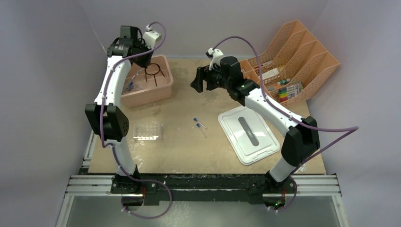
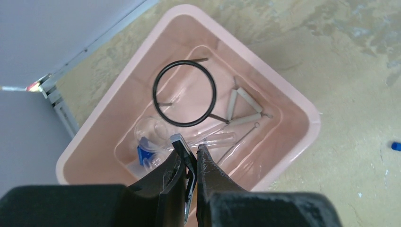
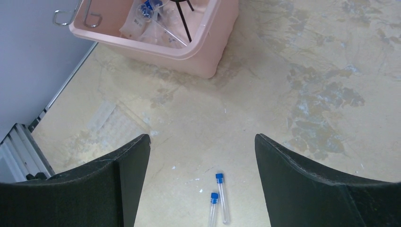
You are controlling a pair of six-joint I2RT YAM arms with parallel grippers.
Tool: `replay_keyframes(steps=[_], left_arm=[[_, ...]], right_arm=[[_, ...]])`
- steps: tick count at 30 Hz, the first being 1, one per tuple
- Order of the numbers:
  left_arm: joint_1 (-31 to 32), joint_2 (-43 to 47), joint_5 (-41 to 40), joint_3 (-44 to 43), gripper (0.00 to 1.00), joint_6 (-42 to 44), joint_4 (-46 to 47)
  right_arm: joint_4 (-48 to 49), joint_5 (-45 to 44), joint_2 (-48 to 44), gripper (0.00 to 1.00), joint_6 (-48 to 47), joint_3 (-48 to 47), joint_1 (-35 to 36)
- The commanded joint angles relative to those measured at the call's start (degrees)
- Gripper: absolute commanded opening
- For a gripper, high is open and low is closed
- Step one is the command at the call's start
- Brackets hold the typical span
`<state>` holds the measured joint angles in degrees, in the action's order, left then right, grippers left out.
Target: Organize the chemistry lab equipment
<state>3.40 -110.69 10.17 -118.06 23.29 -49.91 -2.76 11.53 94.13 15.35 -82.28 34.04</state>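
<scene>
Clear plastic tube rack just nearer than pink plastic tub; two blue-capped vials nearer and right of tub, lying outside it; right gripper right of tub, spread wide, holding nothing; left gripper above tub, pinched narrow on silver scissor-handled tongs; black wire ring stand, clear glass flask, thin brush inside tub

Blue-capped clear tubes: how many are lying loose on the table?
2. One blue-capped clear tube lies beside the other, mid-table between the clear plastic rack and flat white lid. Something blue in the pink tub may be more.
</scene>
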Motion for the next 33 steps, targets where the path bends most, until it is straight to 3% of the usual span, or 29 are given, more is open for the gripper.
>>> replay_keyframes(steps=[1, 20, 33], left_arm=[[2.06, -2.07, 5.12, -3.82, 0.00, 5.91, -3.04], [6.97, -10.68, -1.89, -6.50, 0.00, 17.01, -11.85], [7.59, -12.79, 0.30, -4.40, 0.00, 18.32, -8.19]], right_arm=[[1.18, 1.17, -0.17, 0.82, -0.50, -0.72, -0.47], [-1.76, 0.85, 0.35, 0.82, -1.51, -2.87, -0.82], [-1.54, 1.48, 0.53, 0.82, -1.08, -2.63, -0.93]])
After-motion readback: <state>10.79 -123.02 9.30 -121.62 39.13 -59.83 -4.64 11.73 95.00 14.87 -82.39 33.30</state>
